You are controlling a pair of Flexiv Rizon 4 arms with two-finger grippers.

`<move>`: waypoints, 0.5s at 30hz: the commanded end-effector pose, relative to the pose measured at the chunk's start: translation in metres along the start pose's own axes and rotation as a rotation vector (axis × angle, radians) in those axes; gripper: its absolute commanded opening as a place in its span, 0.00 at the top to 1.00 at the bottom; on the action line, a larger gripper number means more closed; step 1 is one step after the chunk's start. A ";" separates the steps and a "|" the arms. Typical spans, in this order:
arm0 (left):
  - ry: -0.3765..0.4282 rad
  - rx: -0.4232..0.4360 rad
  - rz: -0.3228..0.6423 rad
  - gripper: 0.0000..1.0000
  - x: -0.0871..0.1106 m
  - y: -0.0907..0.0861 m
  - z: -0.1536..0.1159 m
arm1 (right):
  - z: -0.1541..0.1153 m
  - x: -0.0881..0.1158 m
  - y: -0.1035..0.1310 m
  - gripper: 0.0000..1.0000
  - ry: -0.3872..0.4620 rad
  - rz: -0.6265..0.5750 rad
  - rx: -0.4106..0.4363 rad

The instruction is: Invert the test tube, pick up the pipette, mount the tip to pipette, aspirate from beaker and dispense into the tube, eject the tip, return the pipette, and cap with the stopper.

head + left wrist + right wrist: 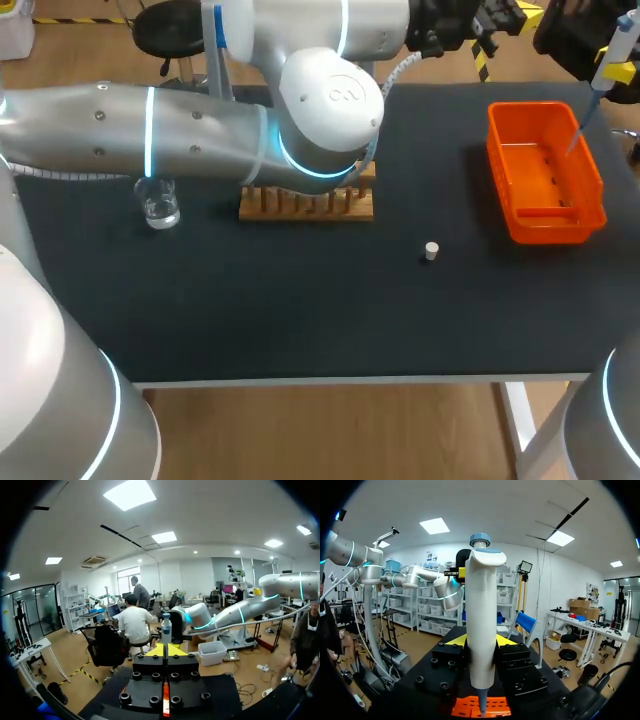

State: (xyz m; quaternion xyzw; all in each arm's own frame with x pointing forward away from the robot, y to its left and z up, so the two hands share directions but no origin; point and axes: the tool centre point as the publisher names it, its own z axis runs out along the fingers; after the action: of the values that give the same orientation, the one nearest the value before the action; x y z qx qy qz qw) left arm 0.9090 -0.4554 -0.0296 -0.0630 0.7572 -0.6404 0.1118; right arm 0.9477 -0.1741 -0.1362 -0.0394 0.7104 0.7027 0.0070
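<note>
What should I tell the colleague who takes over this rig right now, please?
Left gripper: shut on nothing.
Right gripper: shut on the white pipette with a blue top, tip mounted, over the orange plastic bin.
On the table: clear glass beaker, wooden rack, small white stopper.
Done: pipette picked up, tip mounted.
Left: eject tip, return pipette, cap tube; whether liquid was transferred cannot be told.

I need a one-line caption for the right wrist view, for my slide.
Right gripper shut on the white pipette, its tip over the orange bin.
</note>
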 end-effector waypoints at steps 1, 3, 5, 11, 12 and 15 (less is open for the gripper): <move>0.023 0.046 0.001 1.00 -0.008 0.000 0.032 | 0.000 0.000 0.001 1.00 0.001 -0.001 0.003; 0.039 0.053 -0.001 1.00 -0.008 0.000 0.043 | 0.000 0.000 0.001 1.00 0.001 -0.001 0.003; 0.051 0.065 -0.003 1.00 -0.007 -0.001 0.053 | 0.000 0.000 0.001 1.00 0.001 -0.001 0.003; 0.071 0.093 -0.013 1.00 -0.005 -0.002 0.073 | 0.000 0.000 0.001 1.00 0.001 -0.001 0.003; 0.072 0.102 -0.015 1.00 -0.005 -0.002 0.075 | 0.000 0.000 0.001 1.00 0.001 -0.001 0.003; 0.078 0.109 -0.018 1.00 -0.005 -0.004 0.081 | 0.000 0.000 0.001 1.00 0.001 -0.001 0.003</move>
State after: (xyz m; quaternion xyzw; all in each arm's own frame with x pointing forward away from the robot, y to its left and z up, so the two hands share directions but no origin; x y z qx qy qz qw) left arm 0.9268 -0.5154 -0.0307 -0.0449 0.7621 -0.6412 0.0776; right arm 0.9477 -0.1741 -0.1362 -0.0393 0.7104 0.7026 0.0070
